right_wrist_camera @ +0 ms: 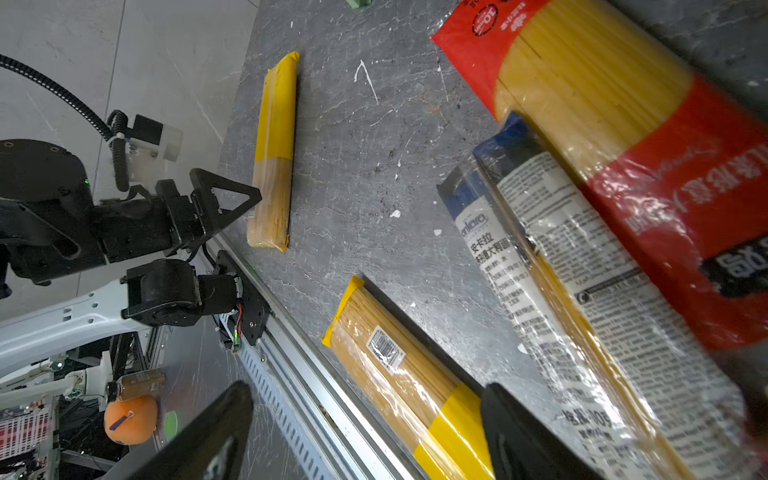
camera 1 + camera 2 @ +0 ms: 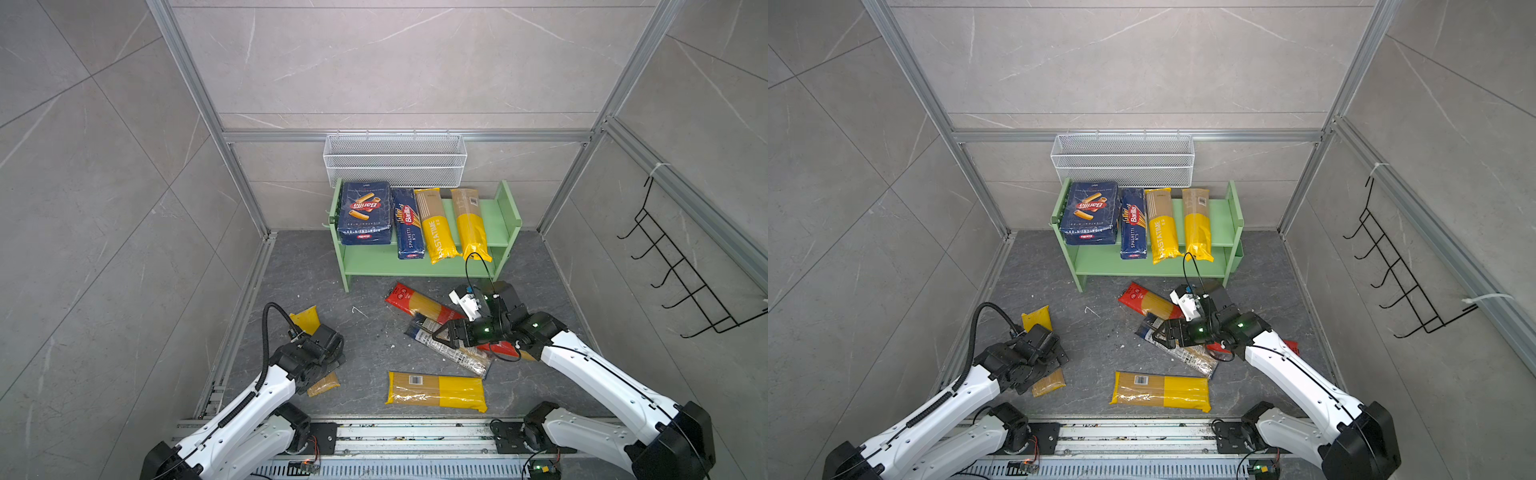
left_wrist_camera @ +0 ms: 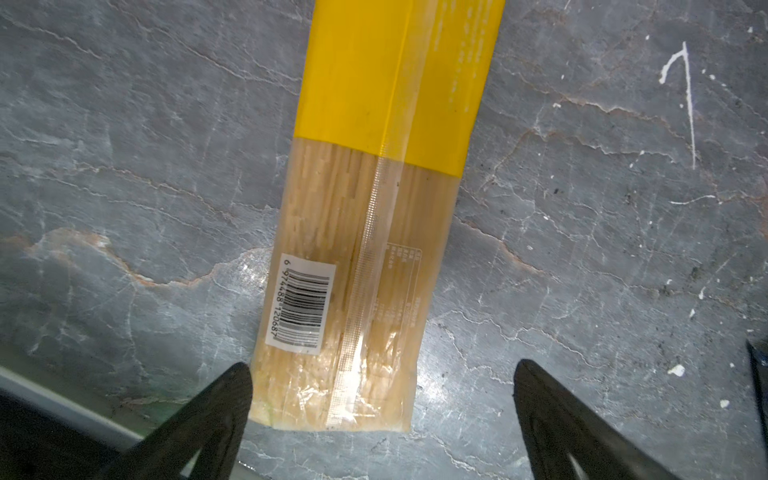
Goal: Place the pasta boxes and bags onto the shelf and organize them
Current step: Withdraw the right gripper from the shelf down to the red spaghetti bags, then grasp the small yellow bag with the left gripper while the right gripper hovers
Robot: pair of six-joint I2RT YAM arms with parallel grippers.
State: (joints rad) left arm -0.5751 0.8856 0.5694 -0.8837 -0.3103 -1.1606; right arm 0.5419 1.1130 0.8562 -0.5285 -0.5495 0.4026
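Left pincer (image 3: 382, 374), spread wide, straddles the clear end of a yellow bag (image 3: 386, 104) on the desk (image 3: 124, 166); its length runs straight ahead. Right pincer (image 1: 369, 386), also spread, hovers by the printed bag (image 1: 582, 311).

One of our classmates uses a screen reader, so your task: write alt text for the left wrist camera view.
A slim spaghetti bag, yellow at one end and clear at the other, lies flat on a dark grey stone-look tabletop. Its clear end, with a white barcode label, sits between the spread black jaws of the open left tool.
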